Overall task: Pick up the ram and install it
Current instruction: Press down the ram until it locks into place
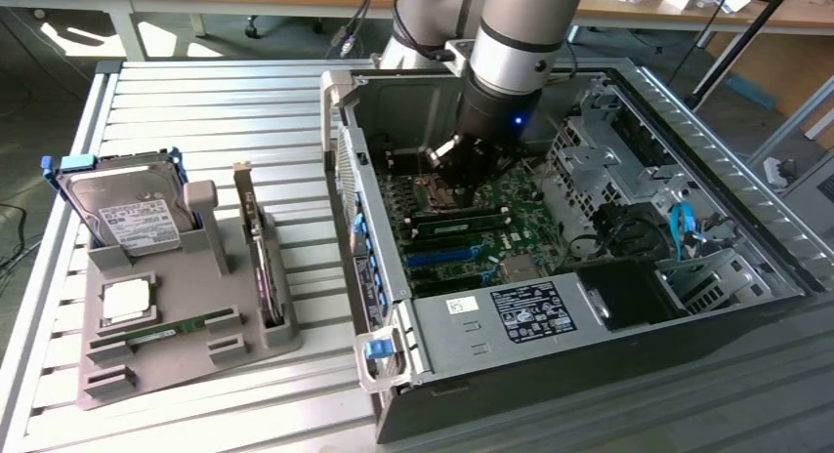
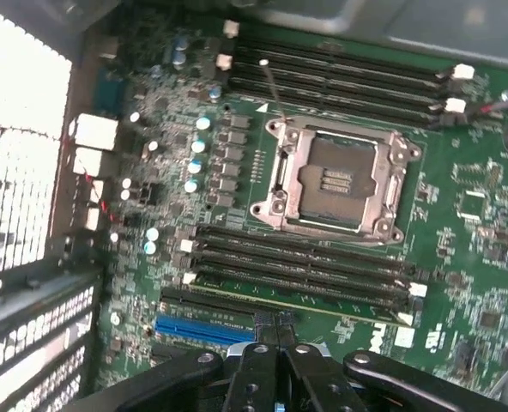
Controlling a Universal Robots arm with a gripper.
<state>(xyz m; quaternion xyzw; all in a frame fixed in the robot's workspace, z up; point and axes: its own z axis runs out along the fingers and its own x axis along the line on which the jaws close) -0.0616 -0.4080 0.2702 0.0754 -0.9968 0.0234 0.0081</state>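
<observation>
Ram [image 2: 323, 304] seems to stand on edge on the big green board [image 2: 468, 257], right under the claw [image 2: 277, 342], which is pinched shut. In the exterior view it sits at the claw's 6 o'clock. Push straight down, gently, never sideways.

slatted metal table [image 1: 195, 111] | grey parts holder [image 1: 195, 321] | open computer case [image 1: 626, 365]

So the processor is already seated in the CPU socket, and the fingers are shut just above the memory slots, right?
Not quite. The wrist view shows the CPU socket empty, with its bare contacts exposed. The square silver processor lies on the grey tray outside the case, as the exterior view shows. The rest holds: the fingers are shut just above the memory slots.
</observation>
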